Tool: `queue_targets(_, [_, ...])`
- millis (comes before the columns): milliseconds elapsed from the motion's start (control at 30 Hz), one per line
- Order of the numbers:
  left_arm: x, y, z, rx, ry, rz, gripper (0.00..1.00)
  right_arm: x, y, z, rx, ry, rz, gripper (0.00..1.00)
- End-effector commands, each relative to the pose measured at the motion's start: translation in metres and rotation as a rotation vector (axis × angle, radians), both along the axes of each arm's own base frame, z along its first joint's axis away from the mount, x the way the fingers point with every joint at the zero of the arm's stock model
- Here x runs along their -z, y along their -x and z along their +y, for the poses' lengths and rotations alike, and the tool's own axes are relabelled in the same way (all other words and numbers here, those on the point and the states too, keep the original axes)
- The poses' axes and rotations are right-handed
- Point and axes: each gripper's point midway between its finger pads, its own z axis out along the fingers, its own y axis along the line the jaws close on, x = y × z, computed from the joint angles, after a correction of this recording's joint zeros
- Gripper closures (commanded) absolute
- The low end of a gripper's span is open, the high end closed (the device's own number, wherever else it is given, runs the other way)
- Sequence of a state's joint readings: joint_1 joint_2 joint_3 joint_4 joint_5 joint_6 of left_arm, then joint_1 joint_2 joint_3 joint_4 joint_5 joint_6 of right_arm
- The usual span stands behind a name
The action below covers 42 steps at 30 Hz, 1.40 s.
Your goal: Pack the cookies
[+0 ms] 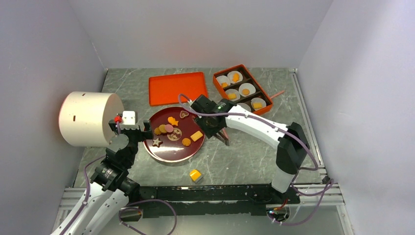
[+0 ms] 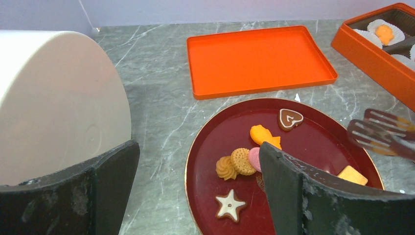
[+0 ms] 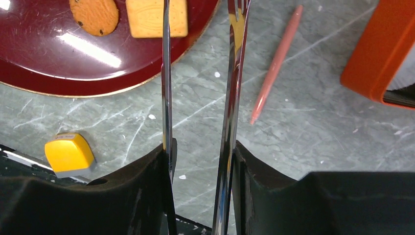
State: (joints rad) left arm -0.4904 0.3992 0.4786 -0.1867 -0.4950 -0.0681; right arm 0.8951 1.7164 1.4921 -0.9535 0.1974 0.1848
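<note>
Right claw (image 3: 199, 152) clamping tongs (image 3: 166, 98) at plate's (image 2: 313, 132) right rim (cookies (image 2: 240, 160) inside), left claw (image 2: 198, 152) wide, empty, at left rim

Bright, even light falls from above and shadows stay faint. The white drum (image 2: 54, 98) casts a soft grey one on the tabletop (image 2: 161, 112). White glare streaks cross the red plate (image 3: 44, 58). In the left wrist view the tongs (image 2: 381, 132) are blurred, and the left fingers (image 2: 313, 196) sit dark and grainy. The top view is slightly soft.
</note>
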Motion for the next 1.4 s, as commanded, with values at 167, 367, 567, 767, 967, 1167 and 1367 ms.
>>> queue_targets(167, [-0.012,-0.001,0.0,-0.007,0.028,-0.036,0.03,0.007,-0.007,0.036,-0.035,-0.053,-0.005,0.54])
queue_targets(367, [-0.011,-0.001,0.0,-0.005,0.029,-0.036,0.04,0.012,0.005,0.04,-0.075,-0.009,0.03,0.54])
queue_targets(567, [-0.011,-0.001,-0.002,0.003,0.03,-0.037,0.04,0.012,0.017,0.029,-0.056,0.038,0.057,0.53])
queue_targets(767, [-0.012,-0.001,-0.003,0.008,0.033,-0.04,0.03,0.011,0.014,0.036,-0.041,0.019,0.039,0.52])
queue_targets(967, [-0.014,0.0,-0.001,0.001,0.038,-0.045,0.04,0.012,-0.002,0.058,-0.047,-0.034,-0.005,0.51])
queue_targets(1167, [-0.016,0.001,0.0,-0.001,0.043,-0.053,0.04,0.013,-0.012,0.075,-0.065,-0.047,-0.015,0.51])
queue_targets(1367, [-0.017,0.002,0.0,0.001,0.045,-0.059,0.04,0.016,-0.024,0.099,-0.1,-0.089,-0.047,0.51])
